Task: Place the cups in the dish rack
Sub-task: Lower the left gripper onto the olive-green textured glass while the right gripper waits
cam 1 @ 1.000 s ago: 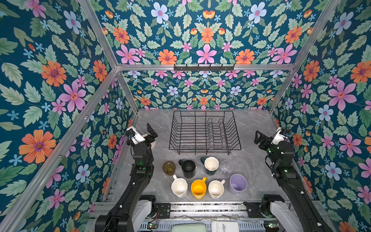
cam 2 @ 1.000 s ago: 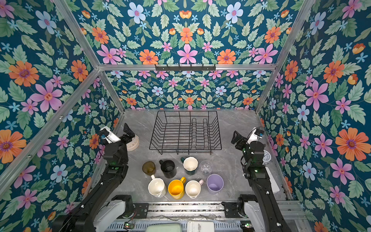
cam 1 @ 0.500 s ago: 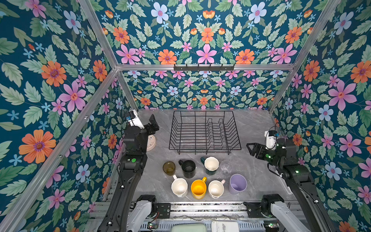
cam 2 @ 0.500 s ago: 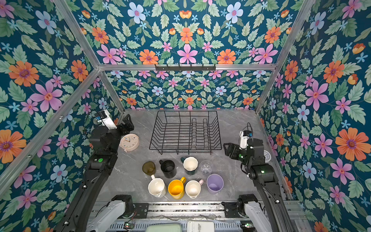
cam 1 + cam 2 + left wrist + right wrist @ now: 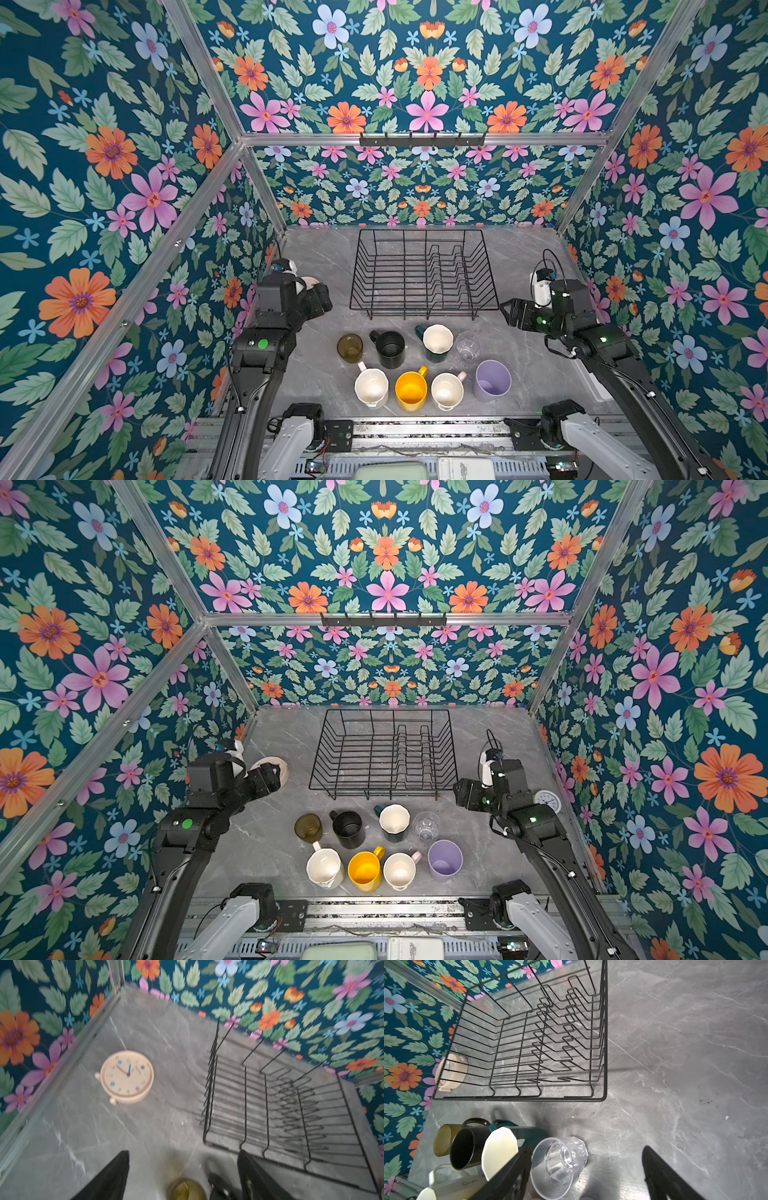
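Both wide and empty, the right gripper and left gripper hang off the rack's front corners. The cups all stand just in front of the rack. The glass looks light, slick, breakable: pinch one wall over the rim, gently

A round cream clock lies face up on the grey marble table, near the side wall. It has a blue hand, a brown hand and small coloured dots on the dial. In a top view a round white clock lies close to the opposite wall. Flower wallpaper covers all walls, and aluminium bars run along the corners. A black hook rail is fixed on the back bar. At the front edge stand a pale green box and a white device.
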Controlling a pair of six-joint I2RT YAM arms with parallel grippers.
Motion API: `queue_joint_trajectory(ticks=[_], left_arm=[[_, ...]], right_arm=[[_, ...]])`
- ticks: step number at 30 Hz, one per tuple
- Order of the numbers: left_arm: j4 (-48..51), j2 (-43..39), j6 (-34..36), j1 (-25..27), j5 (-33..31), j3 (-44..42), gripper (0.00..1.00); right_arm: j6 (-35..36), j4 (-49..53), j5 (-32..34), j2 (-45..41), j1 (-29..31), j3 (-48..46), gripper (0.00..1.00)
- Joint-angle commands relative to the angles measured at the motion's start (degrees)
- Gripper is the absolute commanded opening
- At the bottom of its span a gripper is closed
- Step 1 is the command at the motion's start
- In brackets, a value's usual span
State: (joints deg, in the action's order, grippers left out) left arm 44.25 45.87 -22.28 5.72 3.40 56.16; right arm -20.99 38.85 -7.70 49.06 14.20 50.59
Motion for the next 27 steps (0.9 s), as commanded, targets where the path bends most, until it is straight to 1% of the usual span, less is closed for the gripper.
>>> queue_joint_trajectory(ticks=[1, 3, 5, 7, 10, 17, 27], left_arm=[[9.7, -0.7, -1.8, 0.0, 3.7, -2.6, 0.78], [10.9, -0.4, -1.5, 0.1, 4.9, -4.3, 0.76], [11.8, 0.2, -1.4, 0.1, 5.2, -5.9, 0.71], [12.4, 0.5, -1.9, 0.1, 6.8, -7.9, 0.67], [11.9, -0.1, -2.6, 0.2, 8.1, -10.9, 0.66], [7.8, 1.2, -3.7, 0.7, 9.6, -16.2, 0.61], [6.4, 3.1, -6.0, 1.2, 7.2, -15.6, 0.57]], right_arm=[[1.3, -2.1, 0.3, 1.4, 0.0, 0.7, 0.83], [1.7, -3.1, 0.0, 2.0, 0.0, 0.5, 0.84], [2.0, -4.1, 0.1, 2.3, 0.0, 0.2, 0.84], [2.9, -4.3, 0.7, 2.7, 0.1, 0.2, 0.85], [3.8, -3.8, 1.8, 3.1, 0.0, 0.8, 0.86], [2.5, -5.8, -0.7, 3.6, 0.0, 0.3, 0.86], [2.3, -7.1, -1.1, 1.7, 0.1, -1.4, 0.87]])
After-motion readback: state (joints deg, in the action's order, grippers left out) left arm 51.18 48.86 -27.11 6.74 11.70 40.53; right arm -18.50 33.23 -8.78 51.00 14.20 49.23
